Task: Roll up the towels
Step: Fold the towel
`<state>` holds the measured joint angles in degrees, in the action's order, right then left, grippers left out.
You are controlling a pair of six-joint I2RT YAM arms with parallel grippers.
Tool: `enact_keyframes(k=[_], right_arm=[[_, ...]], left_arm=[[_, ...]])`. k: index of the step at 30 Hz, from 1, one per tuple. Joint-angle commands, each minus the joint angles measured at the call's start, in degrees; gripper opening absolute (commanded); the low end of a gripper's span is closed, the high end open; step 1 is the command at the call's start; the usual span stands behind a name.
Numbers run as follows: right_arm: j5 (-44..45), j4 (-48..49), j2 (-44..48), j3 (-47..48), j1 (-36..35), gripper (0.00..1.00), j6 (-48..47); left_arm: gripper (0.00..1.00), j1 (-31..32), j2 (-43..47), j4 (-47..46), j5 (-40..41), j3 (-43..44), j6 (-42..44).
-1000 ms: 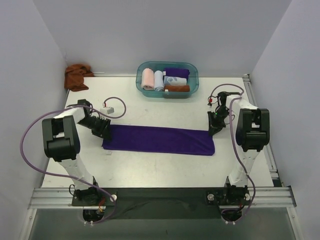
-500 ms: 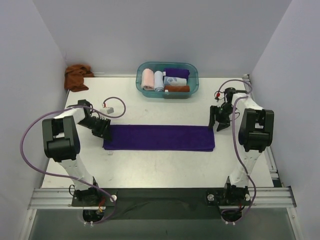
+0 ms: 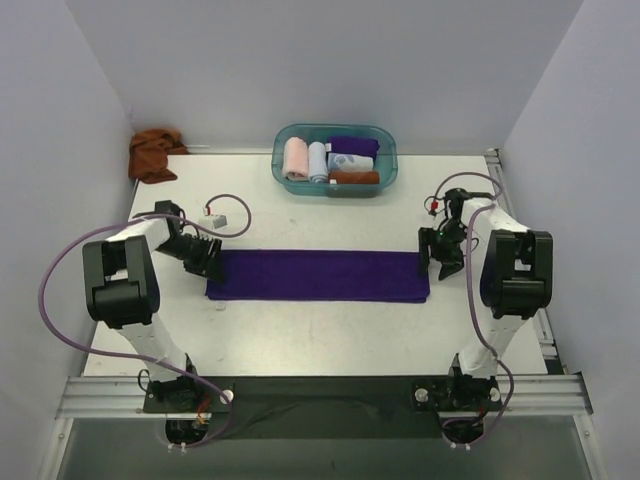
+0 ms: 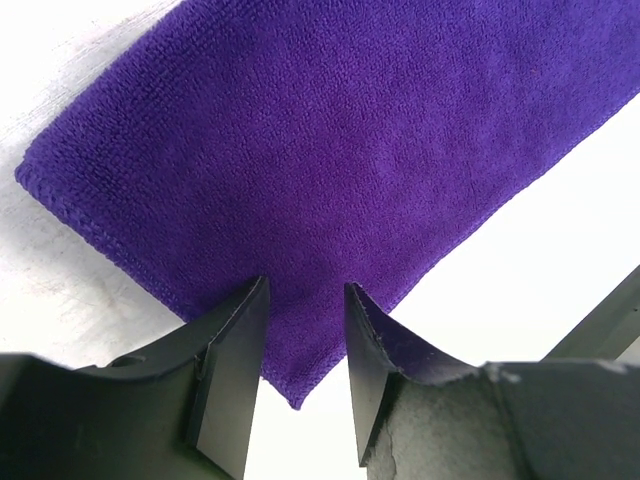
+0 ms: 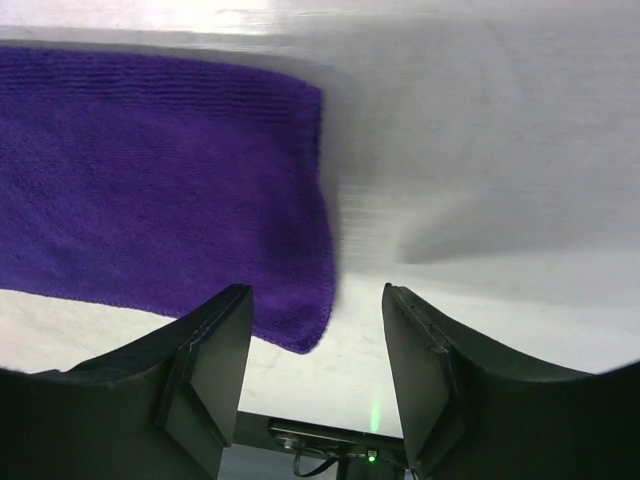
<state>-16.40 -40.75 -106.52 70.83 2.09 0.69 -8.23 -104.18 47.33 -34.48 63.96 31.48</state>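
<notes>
I've got the purple towel (image 3: pixel 318 276) lying flat; left gripper (image 4: pixel 305 290) spread over its left end, right gripper (image 5: pixel 315 298) spread above its right corner, basket (image 3: pixel 283 160) and brown towel (image 3: pixel 152 153) well behind

Your top view looked down from high at the near edge, whole bench (image 3: pixel 330 330) in frame. Wrist views sat close, past their jaws, on opposite ends of the purple towel (image 3: pixel 318 276).
</notes>
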Motion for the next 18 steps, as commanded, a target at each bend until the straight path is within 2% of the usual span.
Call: enact_keyframes(k=[1,6,9,14,15,18], right_arm=[[5.06,-1.88,-1.14,0.8,-4.1,0.54,2.73],[9.72,-0.65,-2.72,0.19,-9.2,0.51,4.06],[13.23,-0.64,-4.04,0.28,-9.82,0.48,4.58],[16.23,-2.57,-5.54,1.41,-7.63,0.33,5.2],[16.23,-3.27,-6.5,3.16,-7.19,0.27,3.98],[19.56,-5.12,-8.0,5.19,-4.56,0.24,0.82]], left_arm=[[0.47,0.06,3.01,-1.1,-0.94,-0.33,-1.16],[0.48,-0.73,5.83,-2.24,-1.2,-0.07,-2.57],[0.48,-1.35,7.32,-2.51,-1.2,0.9,-4.06],[0.48,-1.44,9.87,-2.59,-2.17,2.83,-6.08],[0.48,-1.44,10.14,-2.59,-2.26,3.35,-6.35],[0.48,-1.44,10.75,-2.59,-2.09,3.97,-6.52]])
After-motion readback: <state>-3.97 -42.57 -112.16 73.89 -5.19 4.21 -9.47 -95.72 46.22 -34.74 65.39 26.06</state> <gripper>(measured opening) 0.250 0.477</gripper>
